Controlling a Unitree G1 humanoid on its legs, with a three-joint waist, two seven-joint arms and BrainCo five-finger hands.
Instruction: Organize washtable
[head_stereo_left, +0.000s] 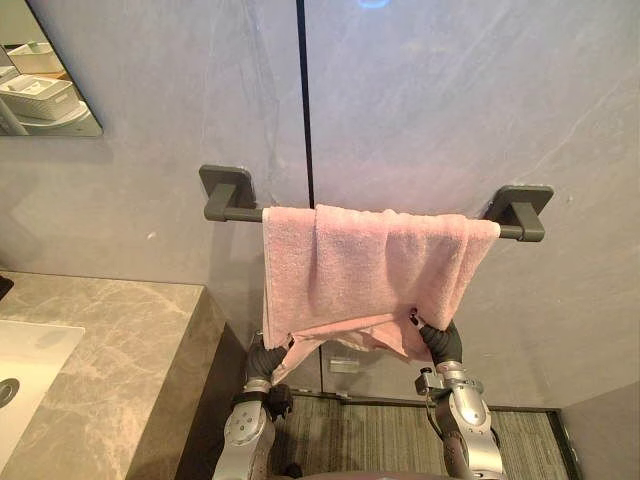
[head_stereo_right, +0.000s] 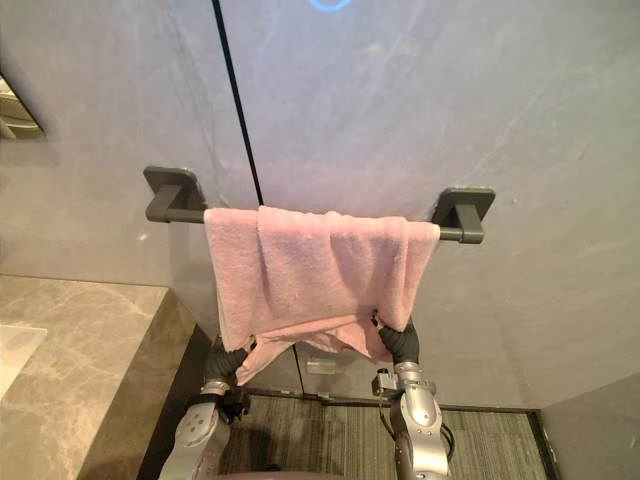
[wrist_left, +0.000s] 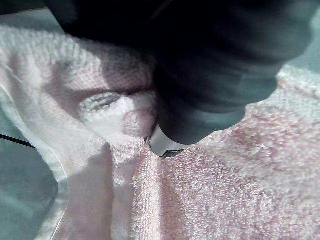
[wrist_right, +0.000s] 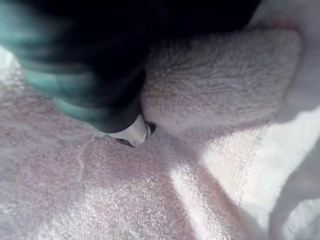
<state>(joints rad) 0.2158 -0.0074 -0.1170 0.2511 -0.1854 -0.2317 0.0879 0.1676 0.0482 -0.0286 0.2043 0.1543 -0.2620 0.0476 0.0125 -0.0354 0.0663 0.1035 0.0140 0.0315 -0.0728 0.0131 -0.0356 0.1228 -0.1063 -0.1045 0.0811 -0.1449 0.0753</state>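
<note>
Pink towel (head_stereo_left: 370, 265) hangs over a dark grey bar (head_stereo_left: 232, 213) on the grey wall, draped unevenly. Its lower edge is bunched and pulled up toward the middle.

Left hand (head_stereo_left: 262, 358) is raised under the towel's lower left corner, its dark cover showing below the hem. It is closed, pinching the cloth.

Right hand (head_stereo_left: 441, 342) is up at the lower right corner, also tucked into the cloth – closed on it too. In both wrist views, pink terry lies right against the dark cover.

At near left is a marble surface (head_stereo_left: 110, 350) with a white sink (head_stereo_left: 25, 360). A mirror (head_stereo_left: 45, 70) is at far left.
</note>
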